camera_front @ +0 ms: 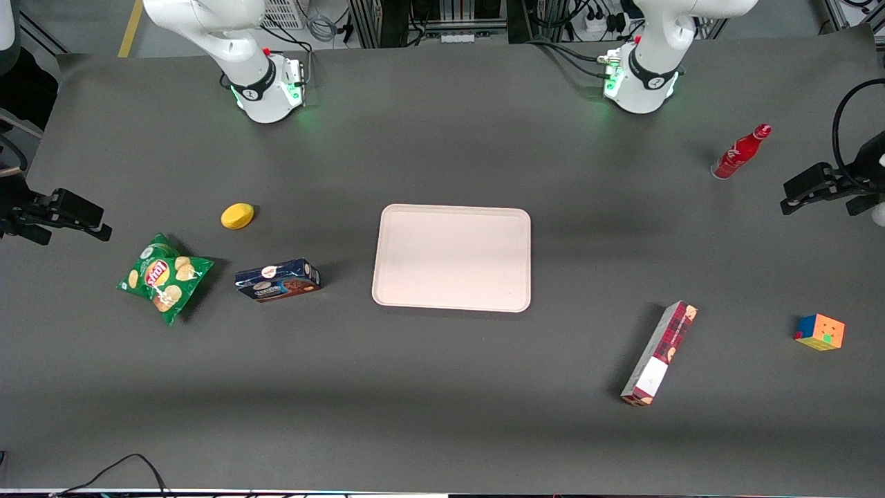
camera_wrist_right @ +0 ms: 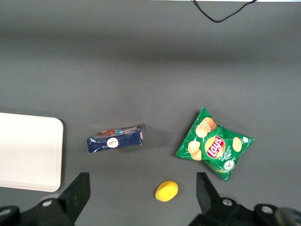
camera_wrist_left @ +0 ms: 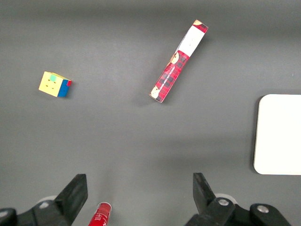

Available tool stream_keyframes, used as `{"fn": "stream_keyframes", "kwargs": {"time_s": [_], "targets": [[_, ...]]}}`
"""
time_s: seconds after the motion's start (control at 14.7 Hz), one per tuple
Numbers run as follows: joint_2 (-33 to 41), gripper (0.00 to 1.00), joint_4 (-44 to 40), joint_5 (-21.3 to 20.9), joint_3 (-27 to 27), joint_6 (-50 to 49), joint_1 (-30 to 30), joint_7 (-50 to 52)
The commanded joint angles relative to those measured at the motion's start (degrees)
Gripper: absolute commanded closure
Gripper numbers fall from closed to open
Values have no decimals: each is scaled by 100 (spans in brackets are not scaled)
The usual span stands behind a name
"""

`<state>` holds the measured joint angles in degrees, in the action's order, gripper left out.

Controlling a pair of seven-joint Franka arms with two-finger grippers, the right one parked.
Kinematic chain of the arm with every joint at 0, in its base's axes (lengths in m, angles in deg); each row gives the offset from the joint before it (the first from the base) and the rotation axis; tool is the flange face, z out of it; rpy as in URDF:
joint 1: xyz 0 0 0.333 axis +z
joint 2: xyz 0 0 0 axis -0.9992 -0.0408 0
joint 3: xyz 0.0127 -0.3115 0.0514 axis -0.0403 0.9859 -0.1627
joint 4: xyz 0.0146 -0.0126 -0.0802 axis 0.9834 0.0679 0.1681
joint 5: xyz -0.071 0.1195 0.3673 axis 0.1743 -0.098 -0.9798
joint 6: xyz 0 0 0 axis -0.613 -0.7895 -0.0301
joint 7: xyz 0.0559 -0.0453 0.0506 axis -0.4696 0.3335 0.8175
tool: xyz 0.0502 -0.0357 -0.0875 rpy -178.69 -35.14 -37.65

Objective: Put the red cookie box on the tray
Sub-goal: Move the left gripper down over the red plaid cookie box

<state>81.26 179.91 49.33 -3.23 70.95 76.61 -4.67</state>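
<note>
Table (camera_front: 442,415): dark grey mat, seven loose items counted in the front view.

One tray (camera_front: 453,257), pale pinkish-beige, flat at table centre, nothing on it.

One red cookie box (camera_front: 659,353), long plaid carton, lying on the table toward the working arm's end, nearer the front camera than the tray and well apart from it. From the tray it sits at about 4 o'clock in the front view. It lies slantwise, white label end nearer the camera. In the left wrist view the same carton (camera_wrist_left: 179,61) is untouched, with open mat all round it.

One colour cube (camera_front: 820,332), about 3 o'clock from the carton, near the table's working-arm end.

One red bottle (camera_front: 740,151), at about 1 o'clock from the carton, farther from the front camera.

Toward the parked arm's end: one dark blue cookie box (camera_front: 277,280), one green chip bag (camera_front: 164,277), one yellow round object (camera_front: 237,216) (kind not clear).

End effector (camera_wrist_left: 140,190) of the left arm: fingers spread wide, nothing between them, held high over the table near the bottle's cap end (camera_wrist_left: 100,214). It is well apart from the carton and from the tray corner (camera_wrist_left: 279,134).
</note>
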Motion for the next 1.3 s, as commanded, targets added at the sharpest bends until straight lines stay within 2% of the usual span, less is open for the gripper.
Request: {"fn": "stream_keyframes", "kwargs": {"time_s": [0.0,0.34,0.61,1.23], "targets": [[192,0,-21,22,-6,-203,-28,-68],[193,0,32,22,47,-99,-28,-86],[-175,0,120,13,240,410,-28,-173],[-1476,0,480,31,302,2027,16,-2132]]}}
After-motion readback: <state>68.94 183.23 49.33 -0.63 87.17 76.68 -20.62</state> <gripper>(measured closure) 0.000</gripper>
